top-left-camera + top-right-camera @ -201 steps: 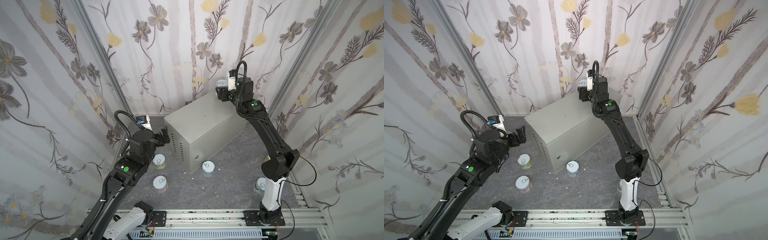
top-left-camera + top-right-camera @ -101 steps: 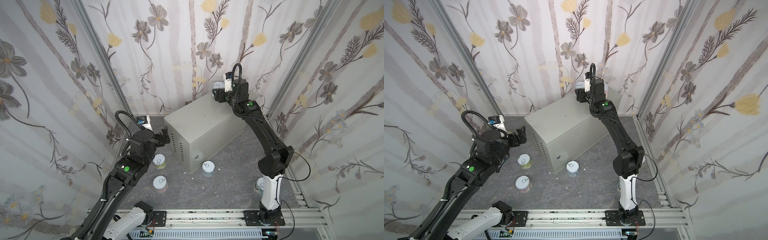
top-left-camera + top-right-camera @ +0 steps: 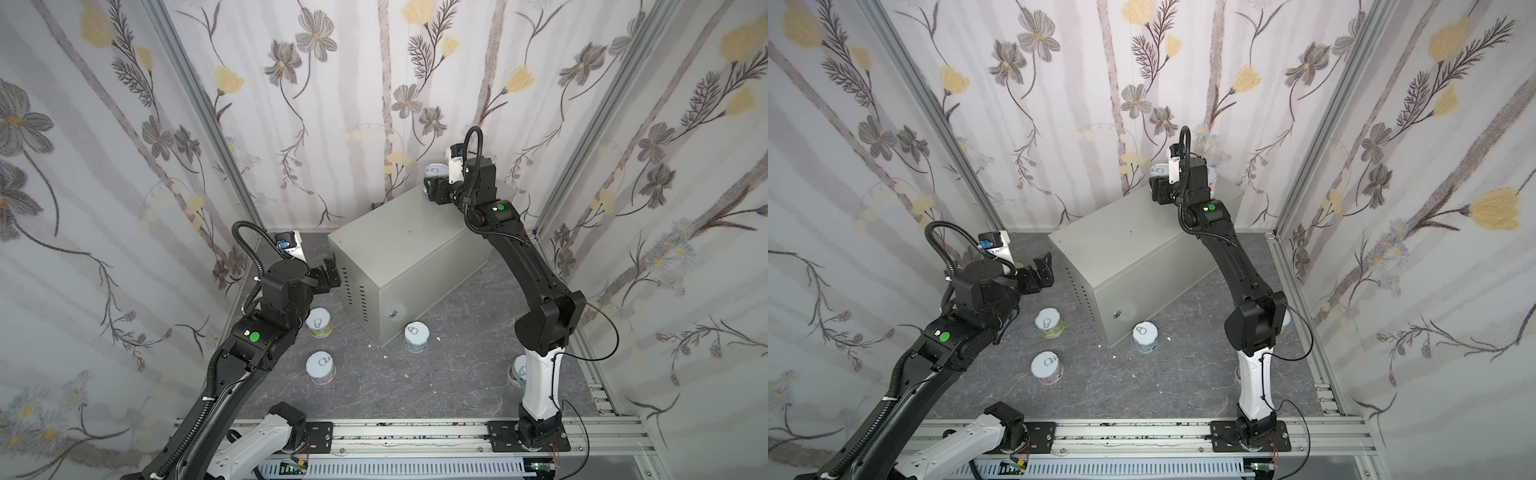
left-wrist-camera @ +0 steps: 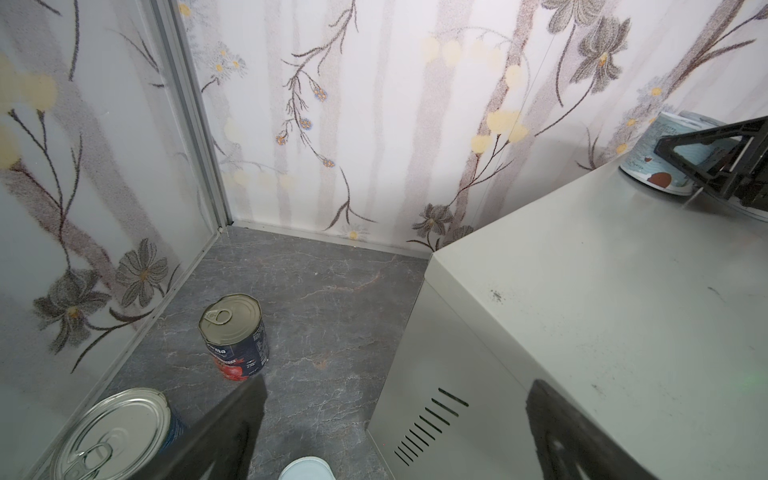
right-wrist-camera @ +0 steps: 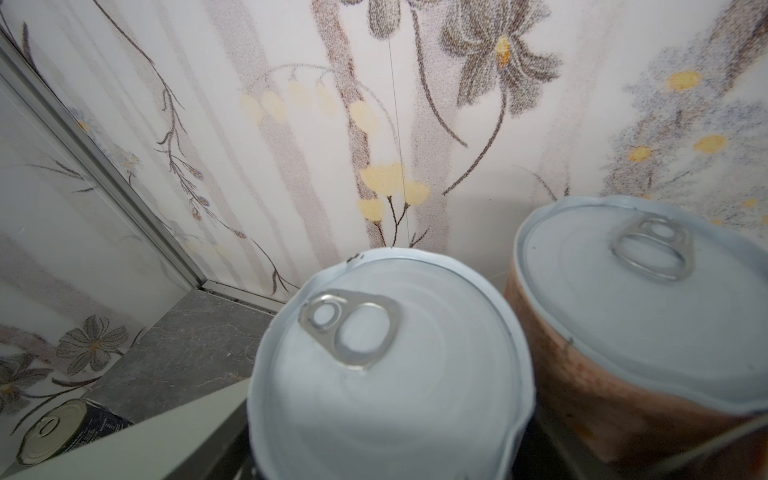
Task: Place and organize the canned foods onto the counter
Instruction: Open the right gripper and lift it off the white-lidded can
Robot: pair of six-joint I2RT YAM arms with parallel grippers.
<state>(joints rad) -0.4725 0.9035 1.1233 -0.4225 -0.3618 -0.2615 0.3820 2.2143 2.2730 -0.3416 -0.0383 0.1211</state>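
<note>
My right tool (image 3: 434, 191) sits at the far corner of the surface (image 3: 407, 249), a grey-beige painted metal box with vent slots and a round lock. A short can (image 5: 386, 374) with a smooth white pull-tab lid stands on top between its fingers. The lid fills the wrist view and hides them, so I cannot tell whether they pinch it or stand just clear. Close beside that tool stands a brown-labelled can (image 5: 623, 316), cut off at the frame edge. My left tool (image 4: 397, 384) is spread wide off the vented end. Ahead of it, on the dark marbled floor (image 3: 415, 386), a tall navy-and-red can (image 4: 235, 336) with a bare metal lid stands upright. A second metal-lidded can (image 4: 112, 432) is nearer, cropped and half behind one finger (image 4: 224, 428). Three short pastel cans (image 3: 318, 324) (image 3: 320, 368) (image 3: 415, 336) stand below and behind that tool. A fourth can (image 3: 517, 370) is mostly hidden by the right arm (image 3: 538, 386).
</note>
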